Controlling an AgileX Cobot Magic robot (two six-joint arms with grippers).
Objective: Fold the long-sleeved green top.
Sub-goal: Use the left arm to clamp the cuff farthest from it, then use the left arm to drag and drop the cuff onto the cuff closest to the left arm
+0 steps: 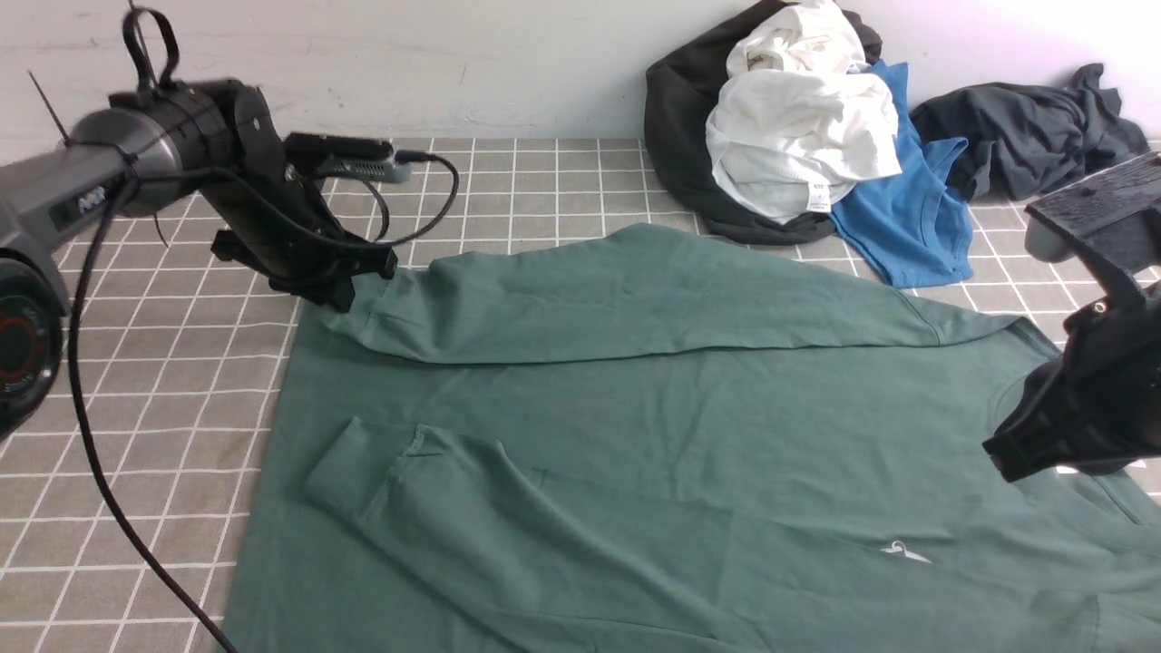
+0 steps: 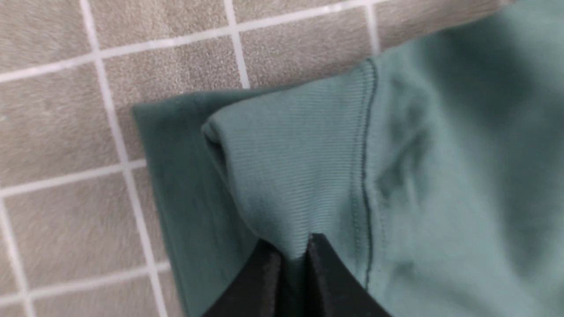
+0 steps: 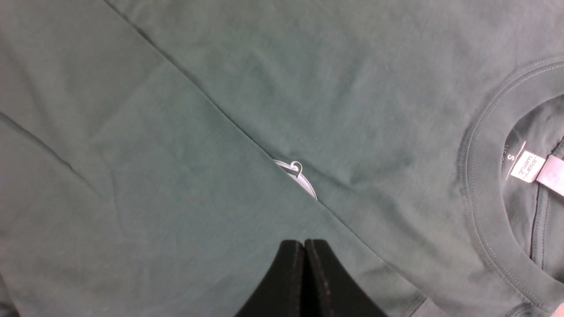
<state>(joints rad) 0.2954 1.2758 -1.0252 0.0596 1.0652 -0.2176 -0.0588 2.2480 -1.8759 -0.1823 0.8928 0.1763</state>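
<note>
Left claw (image 1: 349, 292): clamped on the ribbed cuff (image 2: 299, 167) of the far sleeve (image 1: 635, 299). A ridge of the fabric is pinched between its two black fingers (image 2: 260, 281).
Right claw (image 3: 304, 246): jaws pressed together with nothing between them. It hangs over the chest near the neck, clear of the cloth.
Green long-sleeved top (image 1: 689, 408): spread flat over most of the checked table cover (image 1: 136, 363), front side up, with the neck toward the robot's right.
Far sleeve: folded across the body, with its cuff at the top's far left corner, over a darker layer of the same fabric.
Near sleeve (image 1: 508, 517): also folded in over the body, with its cuff end toward the left.
Neck (image 3: 480, 185): ribbed and round, with a white tag (image 3: 528, 167) inside.
Logo (image 3: 295, 174): white, mostly hidden under the near sleeve's edge.
Behind the top: a pile with a white garment (image 1: 798, 118), a blue T-shirt (image 1: 907, 199) and a dark grey garment (image 1: 1025, 127), lying against the wall.
</note>
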